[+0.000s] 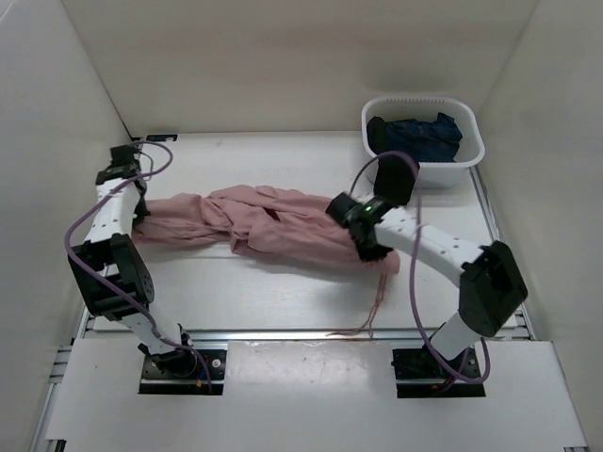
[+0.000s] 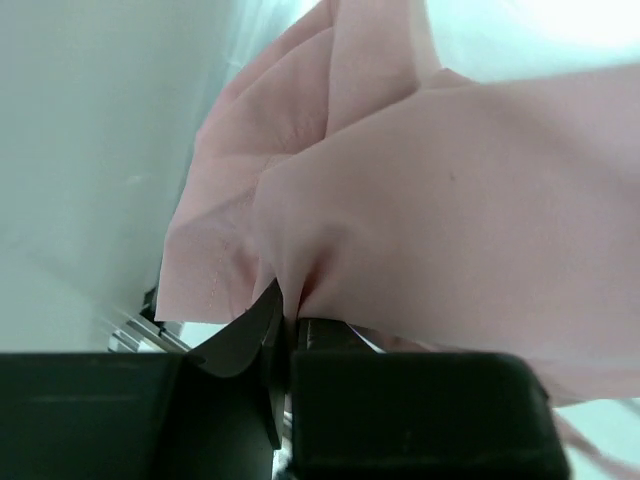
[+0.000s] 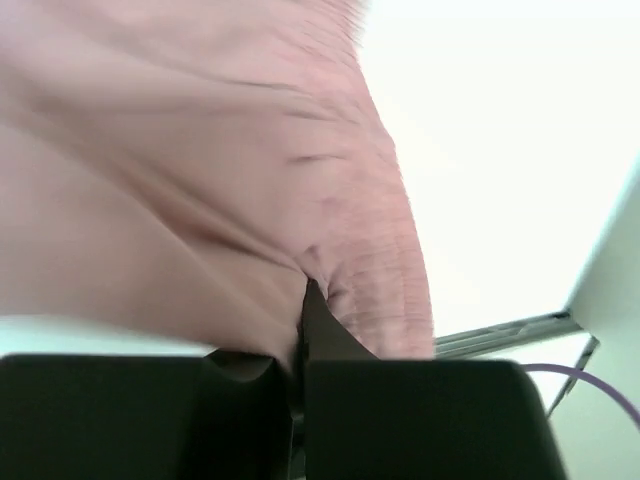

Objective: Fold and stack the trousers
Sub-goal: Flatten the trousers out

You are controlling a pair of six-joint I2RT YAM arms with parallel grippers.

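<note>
The dusty-pink trousers (image 1: 268,226) stretch across the middle of the table, crumpled, from the left arm to the right arm. My left gripper (image 1: 139,215) is shut on the leg end at the left; pink fabric (image 2: 450,200) bunches between its jaws. My right gripper (image 1: 366,247) is shut on the gathered waistband (image 3: 385,250) at the right. Thin drawstrings (image 1: 377,301) hang toward the table's front edge.
A white basket (image 1: 471,155) at the back right holds a dark blue garment (image 1: 424,137) and a black one (image 1: 377,132). White walls close in the left, back and right. A metal rail (image 1: 301,331) runs along the front.
</note>
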